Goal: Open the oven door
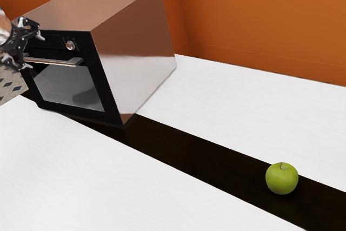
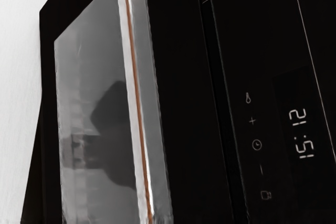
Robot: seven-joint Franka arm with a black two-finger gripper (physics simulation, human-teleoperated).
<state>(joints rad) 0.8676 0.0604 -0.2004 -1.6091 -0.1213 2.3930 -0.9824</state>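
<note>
At the exterior view's left edge my gripper (image 1: 35,52) is open, its two fingers spread one above the other in front of the oven (image 1: 130,58). The silver door handle (image 1: 57,61) comes out from between them in the picture; contact cannot be made out. The oven door (image 1: 70,86) is shut, its glass flat in the black front. In the wrist view the handle bar (image 2: 137,98) crosses close to my hand, with the door glass (image 2: 84,87) on one side of it and the black control panel (image 2: 262,51) on the other. The handle's far end in the exterior view is hidden behind the gripper.
A round knob (image 1: 70,45) sits on the panel above the handle. A green apple (image 1: 281,178) rests on the dark strip of the white counter (image 1: 238,90), well away from the oven. An orange wall (image 1: 259,14) stands behind.
</note>
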